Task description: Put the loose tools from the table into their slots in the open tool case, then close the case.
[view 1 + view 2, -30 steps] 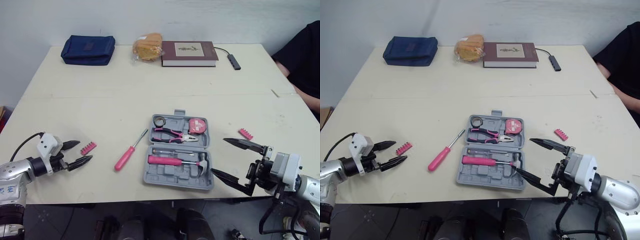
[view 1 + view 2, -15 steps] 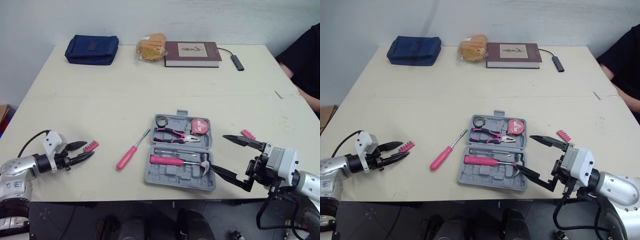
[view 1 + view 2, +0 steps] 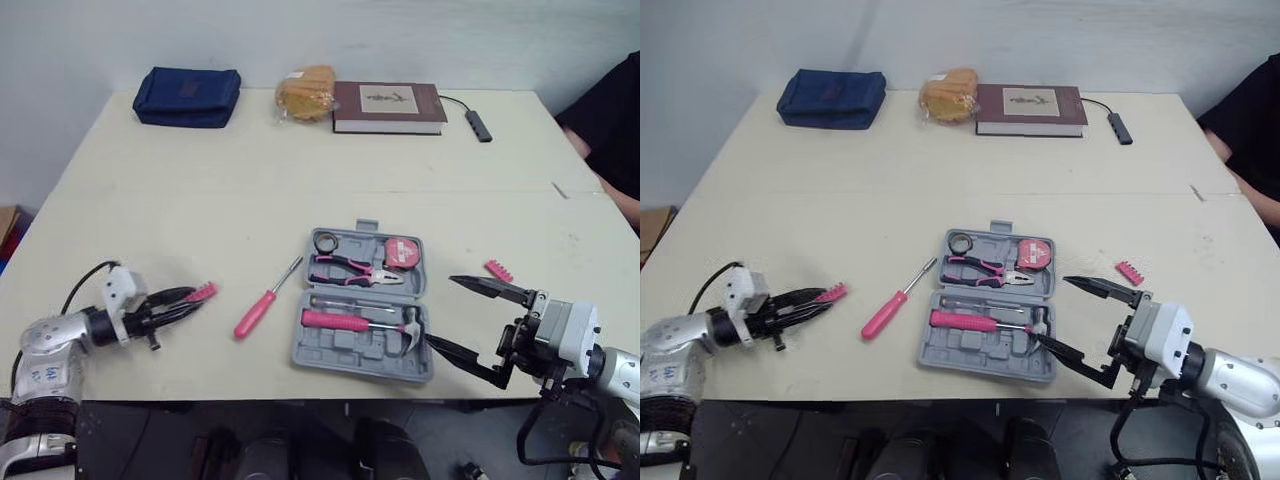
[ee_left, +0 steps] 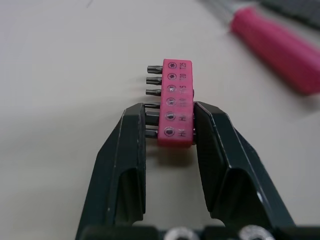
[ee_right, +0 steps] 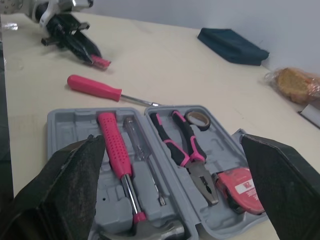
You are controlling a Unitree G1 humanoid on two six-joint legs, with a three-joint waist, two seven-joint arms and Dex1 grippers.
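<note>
Table: pale top, carrying all items listed below.
Person: a dark sleeve is showing at the far right edge of the table.
Tool case: grey, lying open and flat at the near centre of the table, lid half on the far side.
Case contents: a pink-handled hammer and a slim screwdriver are sitting in the near half; pliers, a tape measure and a tape roll are sitting in the far half.
Blue pouch: lying at the far left of the table.
Book: lying at the far centre, with a bagged bread roll touching its left end.
Right gripper: hovering just right of the case at the near edge, fingers spread wide, gripping nothing.
Left gripper: sitting low at the near left, fingers pinching the near end of the left bit strip.
Loose screwdriver: pink handle, lying on the table just left of the case, tip pointing far-right.
Left bit strip: pink, being held between the left fingers; whether it is touching the table cannot be told.
Right bit strip: pink, lying on the table right of the case, just beyond the right gripper.
</note>
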